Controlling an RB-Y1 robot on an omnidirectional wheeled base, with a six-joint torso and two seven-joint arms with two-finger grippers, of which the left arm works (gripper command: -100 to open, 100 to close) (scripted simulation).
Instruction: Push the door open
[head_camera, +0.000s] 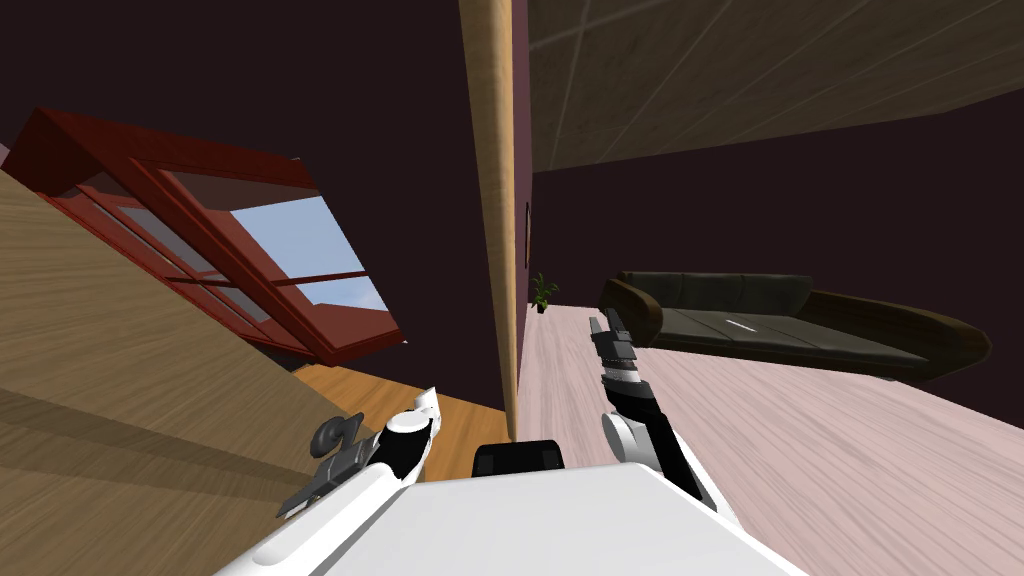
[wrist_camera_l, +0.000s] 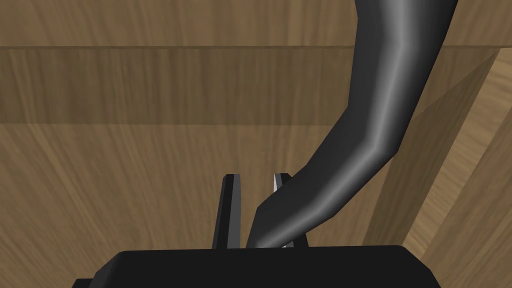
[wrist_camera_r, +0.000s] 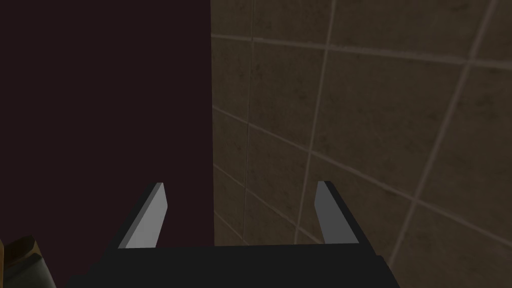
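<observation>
Now, the door (head_camera: 120, 400): a wood panel across the lower left of the head frame, slanting up toward the left edge. The handle (wrist_camera_l: 380, 115) is a dark grey lever at the panel's near edge, low and left of centre in the head frame. In the left wrist frame the lever curves down from the upper right. Its end runs between the fingers of the left gripper (wrist_camera_l: 256, 177), which stand close together against it. I read them as clenched on the handle. Wood grain lies behind on every side.

A light wood jamb (head_camera: 492, 200) runs up the middle of the head frame. A red-framed window (head_camera: 260, 260) shows upper left, beyond the door. A sofa (head_camera: 780, 320) lies at right, well apart.

The right gripper (wrist_camera_r: 241, 184) has its fingers spread wide and holds nothing. That arm is raised right of centre in the head frame.

Step in hand: the grip looks made and the push is not finished. I cannot tell how far the door is swung.

Next move, as I judge it: a steady forward drive through the handle, wrist following the door's arc. The base should come along if the arm runs short of reach.
</observation>
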